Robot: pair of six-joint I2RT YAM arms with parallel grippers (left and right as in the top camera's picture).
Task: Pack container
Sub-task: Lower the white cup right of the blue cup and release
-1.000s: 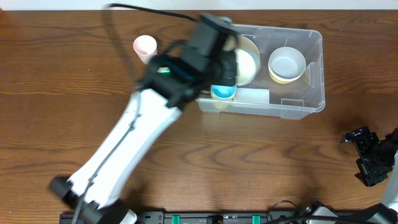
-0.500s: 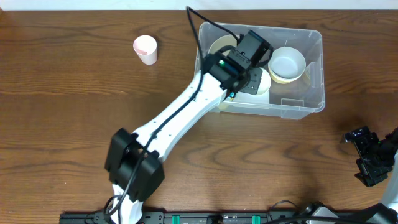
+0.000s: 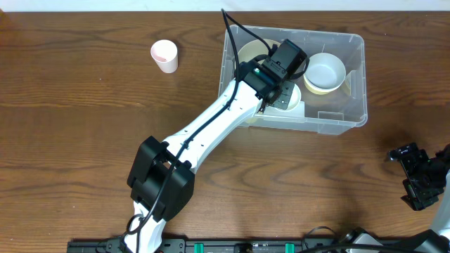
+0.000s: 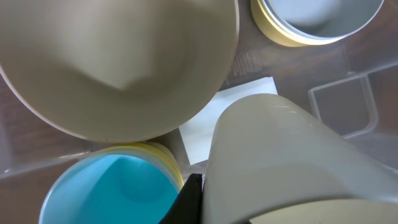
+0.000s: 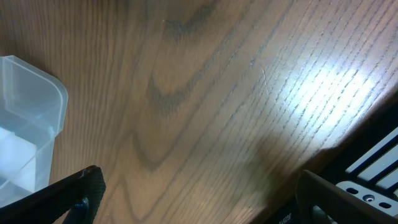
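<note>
Wooden table, brown, seen from overhead.

1. Pink cup. Upright, mouth up, at the back left of the table, well apart from everything else.

2. Left arm, white with black joints. Stretched diagonally from the front edge up and rightward, wrist over the near left part of the container.

3. Left gripper. Inside the container, clamped on the wall of a small cream bowl; one black finger against that bowl's left edge in the wrist view.

4. Container. Clear, rectangular, rounded corners; on the table at the back, right of centre. Contents, left to right:
 - large cream bowl, back left corner;
 - blue bowl, near left corner, yellow rim around it, just beside the held bowl;
 - white label, flat on the floor, partly under the held bowl;
 - white bowl with a pale yellow outside, upright, back right area.

5. Right gripper. Low at the far right edge, well apart from the container, jaws spread wide, nothing between them, bare wood below in its wrist view.
</note>
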